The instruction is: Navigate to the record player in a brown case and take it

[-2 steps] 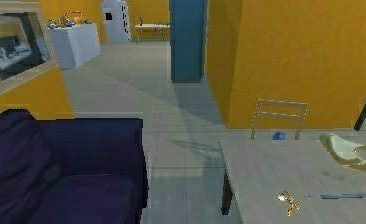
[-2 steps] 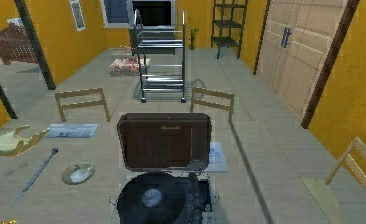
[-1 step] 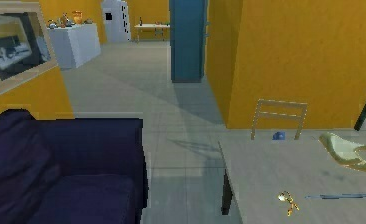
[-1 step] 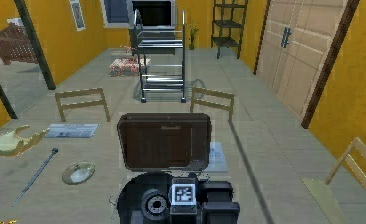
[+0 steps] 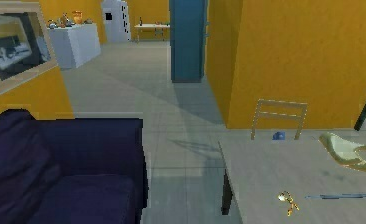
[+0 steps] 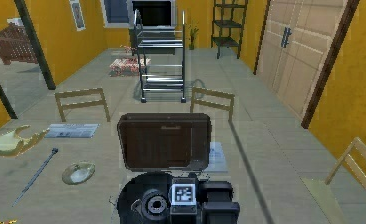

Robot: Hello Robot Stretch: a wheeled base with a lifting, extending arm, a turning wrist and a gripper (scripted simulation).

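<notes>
On the table (image 6: 261,165) in the arm side view stands the record player (image 6: 163,142), a brown case with its lid raised. My gripper (image 6: 151,207) shows at the bottom edge as a dark body beside a white marked square (image 6: 184,194), in front of the case. I cannot tell whether it holds anything.
A paper (image 6: 71,130), a pale dish (image 6: 11,140), a small plate (image 6: 78,173) and a thin rod (image 6: 38,171) lie on the table. Wooden chairs (image 6: 81,100) (image 6: 213,99) stand behind it, then a metal cart (image 6: 159,60). The forward view shows a dark blue sofa (image 5: 61,165), the table's end (image 5: 301,180) and a teal pillar (image 5: 188,40).
</notes>
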